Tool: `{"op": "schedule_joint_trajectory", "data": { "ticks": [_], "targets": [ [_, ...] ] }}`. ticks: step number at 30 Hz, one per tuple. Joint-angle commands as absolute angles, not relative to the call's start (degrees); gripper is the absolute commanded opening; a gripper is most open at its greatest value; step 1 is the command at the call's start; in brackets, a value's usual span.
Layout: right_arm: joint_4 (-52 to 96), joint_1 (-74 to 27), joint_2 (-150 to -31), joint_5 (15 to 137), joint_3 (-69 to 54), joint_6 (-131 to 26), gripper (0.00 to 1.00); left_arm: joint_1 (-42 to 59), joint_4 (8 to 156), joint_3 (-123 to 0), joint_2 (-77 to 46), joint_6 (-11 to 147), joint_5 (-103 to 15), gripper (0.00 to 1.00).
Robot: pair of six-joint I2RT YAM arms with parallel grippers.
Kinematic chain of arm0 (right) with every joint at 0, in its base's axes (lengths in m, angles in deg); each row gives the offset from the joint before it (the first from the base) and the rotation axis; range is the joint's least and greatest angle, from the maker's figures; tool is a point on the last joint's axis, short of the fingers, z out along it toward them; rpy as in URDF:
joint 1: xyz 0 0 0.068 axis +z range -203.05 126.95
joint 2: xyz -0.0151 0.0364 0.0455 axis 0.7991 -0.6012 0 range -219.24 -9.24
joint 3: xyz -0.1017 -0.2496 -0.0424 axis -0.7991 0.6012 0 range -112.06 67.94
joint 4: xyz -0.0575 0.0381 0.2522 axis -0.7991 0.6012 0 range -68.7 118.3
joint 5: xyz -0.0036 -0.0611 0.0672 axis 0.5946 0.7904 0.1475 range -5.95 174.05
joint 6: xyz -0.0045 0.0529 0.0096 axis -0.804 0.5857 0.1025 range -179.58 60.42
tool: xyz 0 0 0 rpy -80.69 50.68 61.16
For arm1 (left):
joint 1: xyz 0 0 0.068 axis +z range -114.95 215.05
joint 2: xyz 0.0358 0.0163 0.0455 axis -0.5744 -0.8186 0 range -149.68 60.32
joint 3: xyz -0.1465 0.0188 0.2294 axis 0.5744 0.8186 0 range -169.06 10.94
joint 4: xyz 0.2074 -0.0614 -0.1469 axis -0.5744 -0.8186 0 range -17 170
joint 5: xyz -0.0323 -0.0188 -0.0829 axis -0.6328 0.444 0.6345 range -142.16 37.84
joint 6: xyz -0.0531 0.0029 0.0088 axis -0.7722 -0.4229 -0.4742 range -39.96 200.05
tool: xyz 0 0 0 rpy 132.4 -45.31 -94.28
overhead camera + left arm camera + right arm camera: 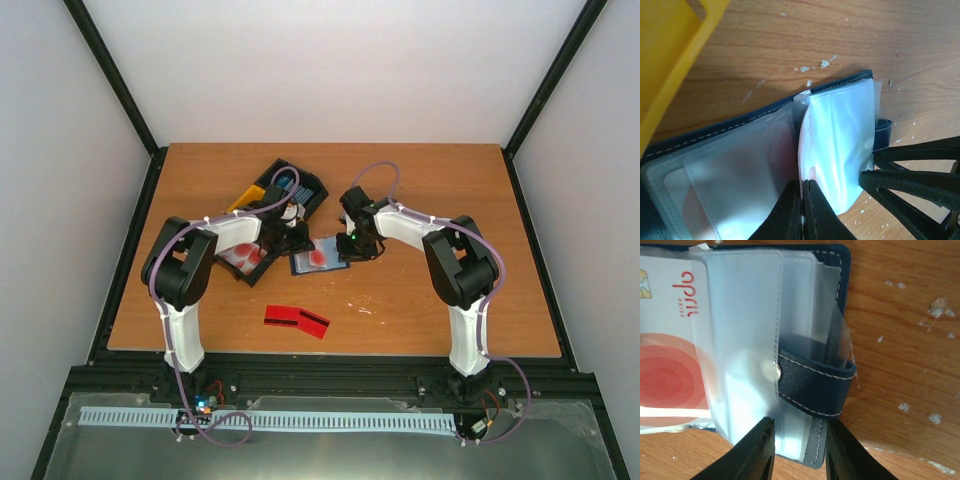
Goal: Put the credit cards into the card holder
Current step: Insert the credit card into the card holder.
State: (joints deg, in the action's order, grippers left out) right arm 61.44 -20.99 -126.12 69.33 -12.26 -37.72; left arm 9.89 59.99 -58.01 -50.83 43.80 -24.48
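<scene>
The navy card holder [335, 262] lies open at mid-table, its clear sleeves fanned out; it also shows in the left wrist view [715, 131] and the right wrist view [812, 390]. My left gripper [296, 240] is shut on a white and pink credit card [804, 145], seen edge-on between the sleeves; its red circles show in the right wrist view [670, 375]. My right gripper [797, 452] is open, its fingers [756, 452] either side of the holder's edge by the snap tab [815, 387]. Two red cards lie flat on the table nearer the front.
A black and yellow bin [285, 188] stands just behind the holder; its yellow wall [670, 55] is close to my left gripper. A black tray [245, 260] with red-and-white cards sits left of the holder. Small crumbs dot the wooden table [420, 190].
</scene>
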Motion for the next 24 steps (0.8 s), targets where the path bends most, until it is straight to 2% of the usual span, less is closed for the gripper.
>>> {"op": "schedule_joint_trajectory", "data": {
  "ticks": [1, 6, 11, 16, 20, 24],
  "targets": [
    [61.34, -18.88, -134.10, 69.42, -8.60, -38.12, 0.29, 9.39, 58.07, -57.28, -53.16, 44.69, -21.33, 0.04],
    [61.03, -18.86, -134.27, 68.32, -8.50, -38.04, 0.26, 9.39, 55.76, -58.78, -53.58, 44.53, -20.70, 0.15],
    [61.12, -18.86, -134.14, 69.35, -8.41, -37.70, 0.25, 9.46, 55.00, -59.22, -53.58, 44.50, -22.79, 0.19],
    [60.97, -18.86, -134.12, 69.44, -8.42, -37.35, 0.25, 9.39, 52.28, -60.19, -51.45, 44.67, -26.36, 0.34],
    [60.89, -18.88, -134.12, 69.51, -8.43, -37.29, 0.25, 9.22, 49.85, -60.88, -49.69, 43.91, -27.74, 0.35],
    [60.77, -18.86, -134.13, 69.37, -8.48, -37.14, 0.25, 8.96, 48.49, -60.12, -48.32, 42.62, -28.56, 0.42]
  ]
}}
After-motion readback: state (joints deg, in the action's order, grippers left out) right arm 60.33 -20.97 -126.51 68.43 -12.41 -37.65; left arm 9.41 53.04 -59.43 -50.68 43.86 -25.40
